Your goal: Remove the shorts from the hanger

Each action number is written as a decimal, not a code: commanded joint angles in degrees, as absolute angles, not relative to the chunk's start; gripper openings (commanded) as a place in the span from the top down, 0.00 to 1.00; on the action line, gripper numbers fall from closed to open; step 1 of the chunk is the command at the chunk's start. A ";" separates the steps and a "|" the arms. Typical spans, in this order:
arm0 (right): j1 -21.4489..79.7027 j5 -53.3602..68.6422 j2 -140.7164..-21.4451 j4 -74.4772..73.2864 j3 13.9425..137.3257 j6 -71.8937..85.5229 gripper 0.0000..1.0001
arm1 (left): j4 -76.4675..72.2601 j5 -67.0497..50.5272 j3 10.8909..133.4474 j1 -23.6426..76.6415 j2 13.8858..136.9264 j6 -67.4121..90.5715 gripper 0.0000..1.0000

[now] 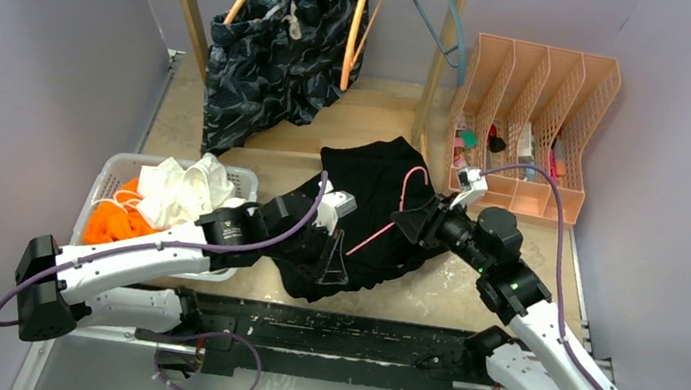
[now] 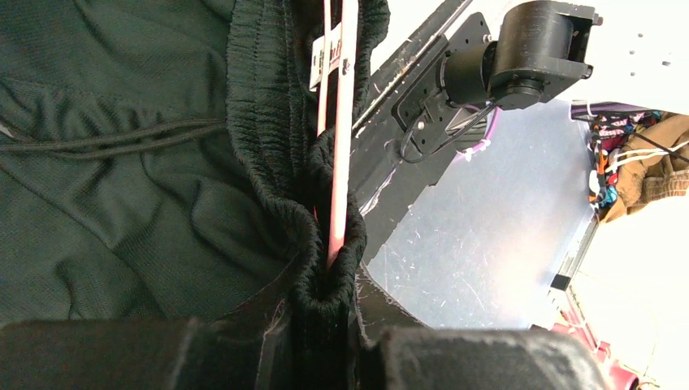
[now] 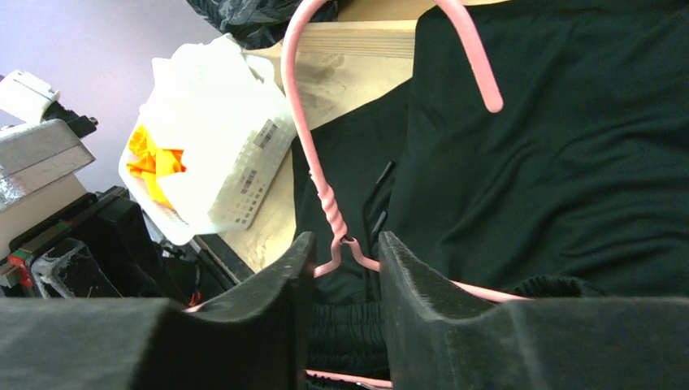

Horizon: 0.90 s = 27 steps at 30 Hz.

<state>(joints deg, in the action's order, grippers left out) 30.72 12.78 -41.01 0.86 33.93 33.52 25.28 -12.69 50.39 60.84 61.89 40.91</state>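
The plain black shorts (image 1: 373,184) lie on the table on a pink hanger (image 1: 410,185). My left gripper (image 1: 334,259) is shut on their elastic waistband (image 2: 321,280), with the pink hanger rod (image 2: 340,162) running inside the band. My right gripper (image 1: 416,219) is part open around the hanger's shoulders just below its twisted neck (image 3: 329,213), with waistband fabric between the fingers (image 3: 268,301). The camo shorts (image 1: 274,55) hang on an orange hanger (image 1: 356,25) at the back. The white shorts (image 1: 183,189) and orange shorts (image 1: 111,220) lie in a white basket (image 1: 113,165).
A wooden rack's posts (image 1: 185,2) stand at the back, with a teal hanger (image 1: 439,26) on it. A peach file organiser (image 1: 533,119) with small items stands at the back right. The basket also shows in the right wrist view (image 3: 244,179).
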 commanded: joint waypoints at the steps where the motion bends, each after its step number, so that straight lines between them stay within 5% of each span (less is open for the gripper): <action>1: 30.68 13.59 -42.09 3.37 36.96 31.47 0.57 | 19.30 -14.70 52.86 60.95 61.95 40.68 1.00; 8: 30.74 8.95 -43.90 -0.13 40.02 28.14 0.67 | 17.97 -15.42 52.70 60.92 62.20 40.16 1.00; 17: 30.75 10.00 -46.12 -3.17 43.39 21.97 0.53 | 12.67 -17.95 53.70 60.92 64.30 40.91 1.00; 20: 30.73 9.30 -48.22 -4.77 44.98 21.53 0.62 | 13.57 -16.79 54.55 61.00 65.04 39.75 1.00; 24: 30.70 6.00 -46.63 -7.23 45.09 20.78 0.86 | 16.75 -13.56 54.45 60.97 65.54 38.74 1.00; 27: 30.68 3.54 -43.95 -8.54 44.65 20.50 1.00 | 17.15 -14.27 53.28 61.01 65.42 38.82 0.83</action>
